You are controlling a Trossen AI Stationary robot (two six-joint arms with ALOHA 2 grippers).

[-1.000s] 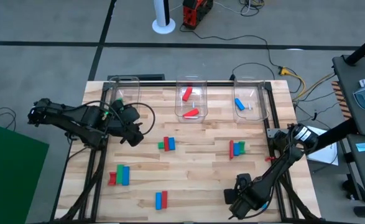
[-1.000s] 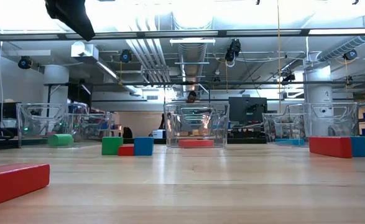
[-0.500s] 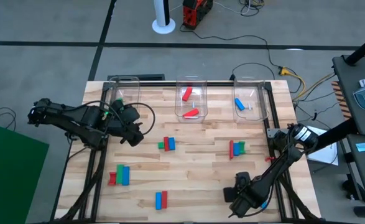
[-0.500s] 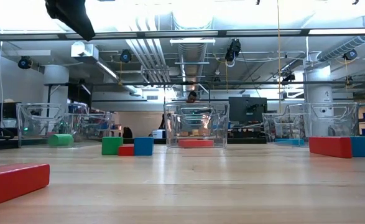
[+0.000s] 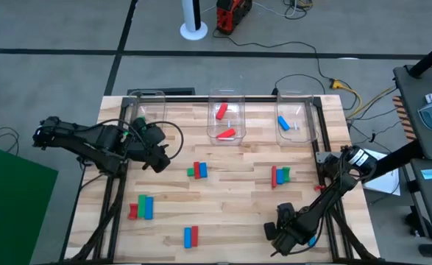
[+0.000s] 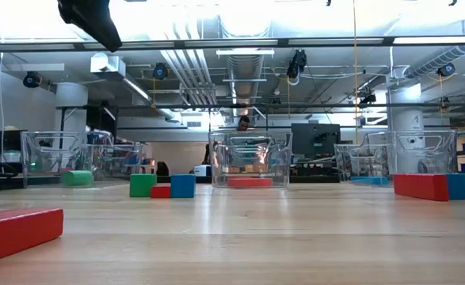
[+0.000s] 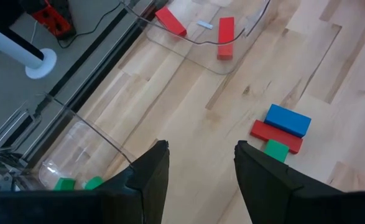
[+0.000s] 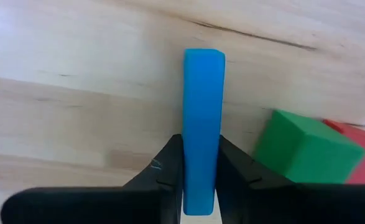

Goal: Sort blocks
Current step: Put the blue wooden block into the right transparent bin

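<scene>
We see the right gripper [image 8: 199, 180] near the table's [image 5: 230, 191] 5 o'clock corner, its two fingers [image 8: 163, 177] closed tight on a blue block [image 8: 203, 124] that stands on edge between them; a green block [image 8: 303, 152] lies just beside it on the wood. The left gripper [image 7: 198, 171] hangs at about 9 o'clock, its fingers parted with nothing between them, near the left clear bin [image 5: 148, 110], which holds two green blocks [image 7: 64, 184]. At 12 o'clock we find the middle bin [image 5: 226, 118] with two red blocks [image 5: 221, 110], and at 1 o'clock the right bin [image 5: 298, 118] with one blue block [image 5: 282, 123]. Mixed red, green and blue clusters lie at centre [image 5: 198, 171], at 3 o'clock [image 5: 280, 175] and at 7 o'clock [image 5: 141, 207], with a red and a blue block at 6 o'clock [image 5: 190, 236].
</scene>
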